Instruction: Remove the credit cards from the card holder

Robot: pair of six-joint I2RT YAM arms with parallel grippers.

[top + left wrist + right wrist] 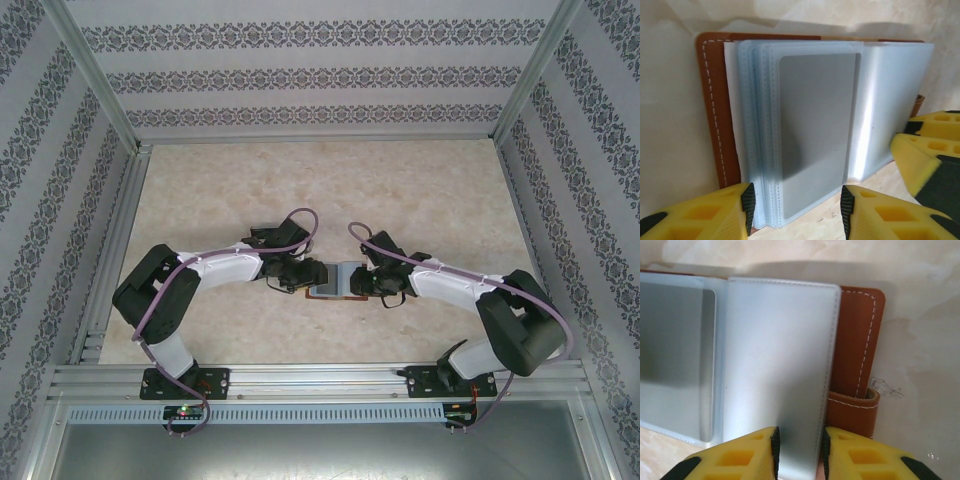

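A reddish-brown leather card holder (331,297) lies spread open on the marbled beige bench (330,190), midway between the two arms. Its stitched cover (710,100) lies flat and its snap tab (852,410) sits at the right side. The left jaws stand released, their yellow fingers (705,215) wide apart on either side of the near edge of a stack of clear plastic sleeves (757,125). A pale grey rectangular credit card (815,130) sits inside the top sleeve, not yet taken out of the holder. The right jaws are drawn close, yellow fingers (740,457) flanking a frosted plastic page (780,355) that runs into the narrow gap between them; I cannot tell whether the pads press on it.
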